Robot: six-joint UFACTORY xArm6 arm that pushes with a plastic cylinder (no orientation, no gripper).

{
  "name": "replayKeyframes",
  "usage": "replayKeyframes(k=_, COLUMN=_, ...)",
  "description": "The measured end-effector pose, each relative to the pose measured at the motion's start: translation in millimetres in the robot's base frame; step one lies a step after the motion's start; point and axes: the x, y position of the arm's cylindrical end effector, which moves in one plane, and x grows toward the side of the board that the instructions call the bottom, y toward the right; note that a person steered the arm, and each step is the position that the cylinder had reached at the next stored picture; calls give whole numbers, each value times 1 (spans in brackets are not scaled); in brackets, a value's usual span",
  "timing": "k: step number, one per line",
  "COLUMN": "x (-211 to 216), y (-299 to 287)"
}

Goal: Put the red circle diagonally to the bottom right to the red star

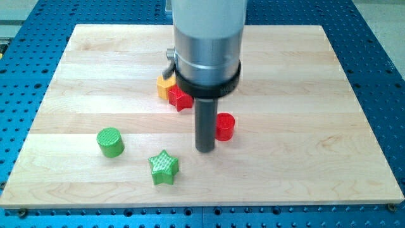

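Wooden board point(304, 158) on a blue perforated table point(386, 76), seen from the near side with the arm's cylindrical housing point(209, 44) descending from the top edge of the view, its upper part cut off. The dark rod ends at my tip point(204, 151), which rests on the board immediately left of the red circle point(225, 126); the rod covers the circle's left edge, so whether the two touch cannot be told. There is no gripper here, only the plain rod, so nothing is spread or pinched. The red star point(180, 99) lies farther from the viewer and to the left of the red circle, so the circle sits nearer and to the star's right. The star's far right side is hidden by the housing's black collar. A yellow block point(165, 87) touches the star on its far left side; part of it is covered and its shape cannot be made out. Well apart at near left stand a green cylinder point(110, 142) and, to its right and nearer, a green star point(164, 167), both fully visible.
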Motion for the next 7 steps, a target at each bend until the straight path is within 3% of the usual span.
replayKeyframes(k=1, x=-15, y=30)
replayKeyframes(k=2, x=-39, y=14)
replayKeyframes(k=3, x=-41, y=58)
replayKeyframes(k=4, x=-140, y=74)
replayKeyframes(k=5, x=-226, y=-13)
replayKeyframes(k=6, x=-228, y=-91)
replayKeyframes(k=7, x=-197, y=-63)
